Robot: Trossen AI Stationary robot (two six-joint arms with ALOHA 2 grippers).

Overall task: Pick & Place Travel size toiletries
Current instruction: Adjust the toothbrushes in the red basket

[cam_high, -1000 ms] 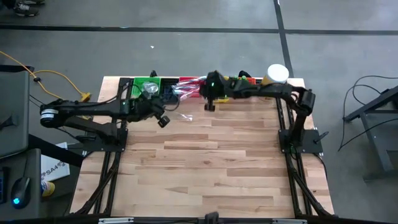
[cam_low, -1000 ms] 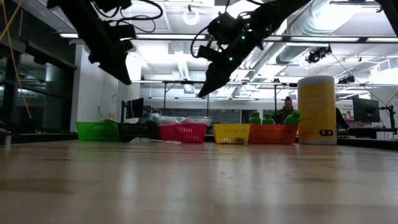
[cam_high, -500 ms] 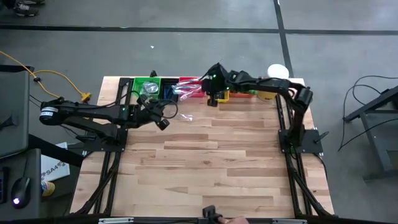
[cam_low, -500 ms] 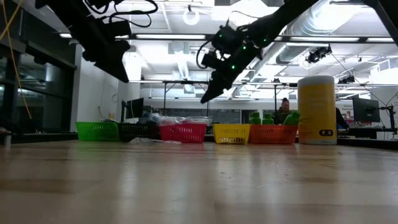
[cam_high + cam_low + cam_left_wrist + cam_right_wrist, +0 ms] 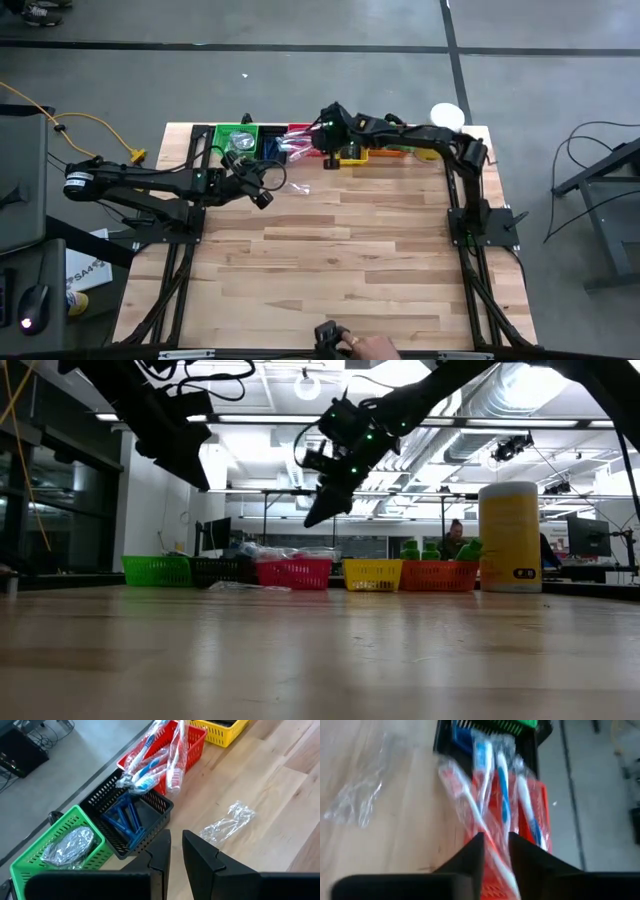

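Note:
Wrapped blue, white and pink toothbrushes (image 5: pixel 150 765) stick out of the red bin (image 5: pixel 196 744) at the table's far edge. My right gripper (image 5: pixel 496 842) hovers over that bin (image 5: pixel 330 162), fingers a little apart, and a pink wrapped toothbrush (image 5: pixel 465 795) shows in the gap. A clear-wrapped piece (image 5: pixel 227 822) lies flat on the wood in front of the bins. My left gripper (image 5: pixel 176 837) hangs above the table near the black bin (image 5: pixel 262 197), its fingers a narrow slit apart with nothing between them. My right gripper points slanting down at the red bin, and the pink toothbrush's wrapper (image 5: pixel 492 852) runs along the gap between its fingers. The picture is blurred, so I cannot tell whether the fingers touch it.
Bins line the far edge: green (image 5: pixel 30 857) with a silvery wrapped piece, black (image 5: pixel 155 810) with blue items, red, yellow (image 5: pixel 355 152), and orange (image 5: pixel 440 575) with green bottles (image 5: pixel 425 548). A pale-yellow cylinder (image 5: pixel 510 535) stands far right. A person's hand (image 5: pixel 372 348) shows at the near edge.
My right gripper has gone mostly toward the far edge and slightly toward the table's left, by the red bin, sinking slightly and rolling a little.

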